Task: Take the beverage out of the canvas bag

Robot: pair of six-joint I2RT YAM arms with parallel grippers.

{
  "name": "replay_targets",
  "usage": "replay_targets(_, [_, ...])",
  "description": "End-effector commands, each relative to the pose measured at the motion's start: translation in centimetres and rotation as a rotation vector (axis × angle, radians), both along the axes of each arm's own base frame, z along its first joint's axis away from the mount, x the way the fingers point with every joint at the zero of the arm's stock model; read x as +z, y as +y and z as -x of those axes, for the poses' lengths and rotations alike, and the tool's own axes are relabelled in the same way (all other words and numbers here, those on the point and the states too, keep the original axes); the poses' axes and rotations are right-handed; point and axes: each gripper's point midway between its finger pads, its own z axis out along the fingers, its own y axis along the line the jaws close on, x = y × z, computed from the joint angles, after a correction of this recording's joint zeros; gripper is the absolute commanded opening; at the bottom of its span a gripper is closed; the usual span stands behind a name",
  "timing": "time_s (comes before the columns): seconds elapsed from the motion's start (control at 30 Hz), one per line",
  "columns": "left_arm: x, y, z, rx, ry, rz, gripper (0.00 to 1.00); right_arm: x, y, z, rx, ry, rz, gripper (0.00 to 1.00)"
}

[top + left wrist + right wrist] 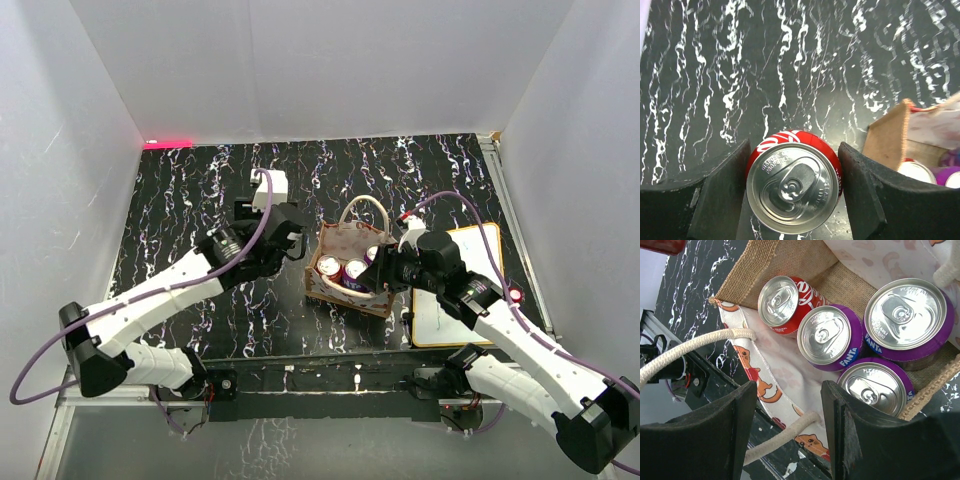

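The canvas bag (344, 297) stands mid-table with cream handles (365, 205). It also shows in the left wrist view (887, 137) and the right wrist view (760, 265). Inside it are a red cola can (780, 302) and three purple Fanta cans (827, 335). My left gripper (295, 243) is just left of the bag, shut on another red cola can (792, 187), tilted well over, with the dark table right below it. My right gripper (788, 390) is open and empty over the bag's near rim, with one rope handle (695, 347) passing under the gap between its jaws.
A white orange-rimmed board (470, 290) lies right of the bag, under my right arm. White walls enclose the black marbled table (200, 190). A metal rail (320, 370) runs along the near edge. A red strip (168, 143) sits at the back left.
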Motion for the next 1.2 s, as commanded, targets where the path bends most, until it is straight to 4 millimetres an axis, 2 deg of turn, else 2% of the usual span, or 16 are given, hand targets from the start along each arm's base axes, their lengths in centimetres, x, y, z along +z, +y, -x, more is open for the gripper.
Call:
replay_targets(0.0, [-1.8,2.0,-2.3,0.104,0.04,0.111,0.0,-0.7,-0.3,-0.1,-0.008,0.003,0.017,0.57])
replay_targets(0.13, [-5.3,4.0,-3.7,0.164,0.102,0.111,0.0,-0.5,-0.4,0.0,-0.016,0.0,0.013,0.57])
replay_targets(0.3, [-8.3,6.2,-6.0,0.238,0.134,0.196,0.0,-0.6,-0.4,0.2,-0.015,0.001,0.005,0.58])
replay_targets(0.43, [-9.2,7.0,-8.0,0.286,0.113,0.222,0.0,-0.8,-0.6,0.3,-0.018,0.008,0.01,0.58])
replay_targets(0.6, [-11.5,7.8,-9.4,0.325,0.126,0.205,0.0,-0.7,-0.8,0.3,-0.03,0.002,0.007,0.58])
replay_targets(0.83, [-13.2,9.5,-10.3,0.346,0.091,0.163,0.0,-1.3,-0.7,0.3,-0.025,0.012,0.016,0.58])
replay_targets(1.0, [-14.0,9.7,-10.9,0.307,0.063,0.187,0.0,-1.3,-0.5,0.1,-0.022,0.008,0.011,0.58])
replay_targets(1.17, [-15.8,10.2,-11.1,0.335,0.11,0.19,0.0,-1.2,-0.5,0.2,-0.017,0.006,0.003,0.58])
